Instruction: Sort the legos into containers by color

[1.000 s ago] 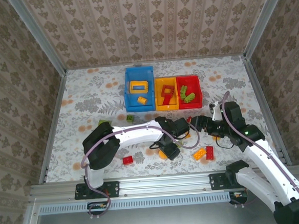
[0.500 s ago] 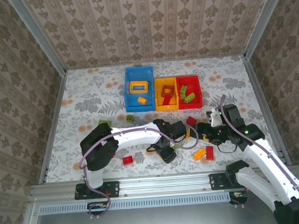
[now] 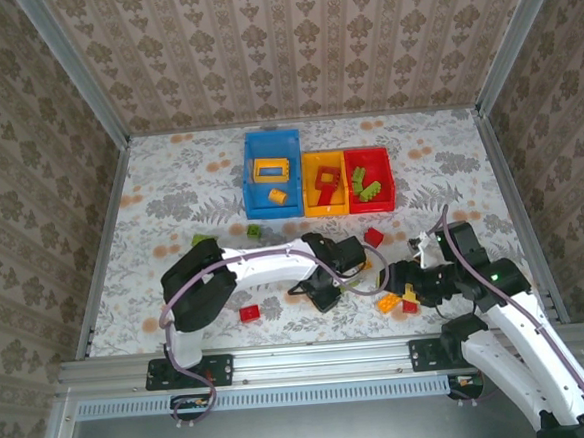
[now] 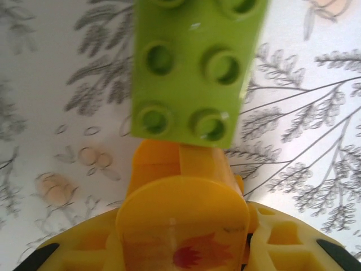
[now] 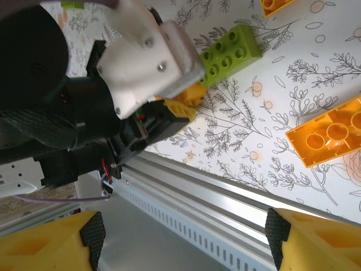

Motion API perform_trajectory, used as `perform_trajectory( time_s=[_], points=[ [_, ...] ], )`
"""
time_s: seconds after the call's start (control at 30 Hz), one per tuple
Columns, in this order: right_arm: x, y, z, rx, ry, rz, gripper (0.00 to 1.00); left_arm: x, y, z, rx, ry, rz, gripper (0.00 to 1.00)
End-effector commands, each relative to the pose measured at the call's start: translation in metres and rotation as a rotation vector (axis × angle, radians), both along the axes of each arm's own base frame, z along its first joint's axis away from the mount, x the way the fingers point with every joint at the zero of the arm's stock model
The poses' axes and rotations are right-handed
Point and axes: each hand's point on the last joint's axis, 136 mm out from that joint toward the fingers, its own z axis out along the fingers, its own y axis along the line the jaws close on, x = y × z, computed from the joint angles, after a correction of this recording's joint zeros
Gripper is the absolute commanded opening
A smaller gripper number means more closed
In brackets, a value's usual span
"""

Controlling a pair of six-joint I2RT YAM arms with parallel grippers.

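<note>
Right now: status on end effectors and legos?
Left end effector closed on orange lego, beside green lego. Right end effector open, empty. Another orange lego loose nearby.

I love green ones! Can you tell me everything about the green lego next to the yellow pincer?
The green lego is a bright lime brick of shiny plastic, two studs wide and four long, with its studs facing up. It lies flat on the flowery table, with nothing stacked on it. The left pincer holds an orange lego that seems to touch one short end. It does not grip the green one.
</note>
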Motion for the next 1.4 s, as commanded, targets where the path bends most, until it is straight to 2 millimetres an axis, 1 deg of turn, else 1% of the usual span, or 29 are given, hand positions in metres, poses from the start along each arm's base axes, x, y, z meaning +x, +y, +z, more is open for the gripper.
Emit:
perform_trajectory(
  time_s=[0.0,0.07,0.13,0.17,0.23,0.3,0.33,0.4,0.47,0.53,0.6,0.67,0.73,0.8,0.87,0.93,1.0,1.1,1.27,1.37],
  points=[
    [0.012,0.012,0.029,0.059,-0.108,0.063,0.78,0.036,0.019,0.039,-0.048,-0.098,0.140,0.23],
    [0.023,0.016,0.038,0.068,-0.165,0.077,0.78,0.059,0.029,0.062,-0.084,-0.138,0.223,0.23],
    [0.038,0.022,0.047,0.075,-0.234,0.092,0.78,0.084,0.040,0.084,-0.117,-0.175,0.298,0.22],
    [0.046,0.027,0.052,0.086,-0.277,0.103,0.77,0.096,0.045,0.090,-0.125,-0.187,0.331,0.22],
    [0.070,0.039,0.074,0.092,-0.469,0.118,0.79,0.126,0.056,0.104,-0.121,-0.237,0.395,0.21],
    [0.089,0.048,0.091,0.062,-0.641,0.106,0.85,0.155,0.065,0.112,-0.100,-0.286,0.442,0.20],
    [0.099,0.053,0.100,0.041,-0.717,0.095,0.89,0.172,0.071,0.114,-0.075,-0.311,0.471,0.19],
    [0.116,0.062,0.108,0.008,-0.778,0.084,0.91,0.202,0.082,0.115,-0.008,-0.353,0.522,0.20],
    [0.130,0.071,0.108,-0.016,-0.780,0.094,0.90,0.230,0.093,0.114,0.065,-0.386,0.574,0.19],
    [0.141,0.077,0.111,-0.035,-0.786,0.098,0.88,0.255,0.101,0.108,0.106,-0.398,0.621,0.19],
    [0.147,0.080,0.115,-0.041,-0.803,0.090,0.88,0.273,0.105,0.103,0.123,-0.407,0.664,0.19],
    [0.151,0.082,0.117,-0.042,-0.810,0.086,0.89,0.286,0.110,0.096,0.136,-0.407,0.700,0.20],
    [0.152,0.083,0.116,-0.043,-0.802,0.089,0.89,0.295,0.112,0.088,0.134,-0.395,0.726,0.20],
    [0.152,0.083,0.112,-0.048,-0.787,0.091,0.89,0.299,0.109,0.081,0.126,-0.377,0.729,0.21],
    [0.152,0.083,0.108,-0.051,-0.774,0.089,0.89,0.299,0.106,0.073,0.126,-0.361,0.725,0.25],
    [0.152,0.081,0.104,-0.060,-0.763,0.085,0.89,0.296,0.105,0.066,0.131,-0.343,0.724,0.33],
    [0.152,0.081,0.101,-0.069,-0.759,0.085,0.90,0.294,0.104,0.065,0.129,-0.337,0.727,0.42],
    [0.155,0.082,0.093,-0.093,-0.748,0.100,0.90,0.292,0.101,0.073,0.099,-0.339,0.730,0.53],
    [0.160,0.094,0.078,-0.131,-0.743,0.176,0.90,0.288,0.094,0.101,0.022,-0.350,0.751,0.59],
    [0.164,0.104,0.069,-0.147,-0.741,0.217,0.89,0.281,0.096,0.119,-0.002,-0.360,0.773,0.60]
  ],
)
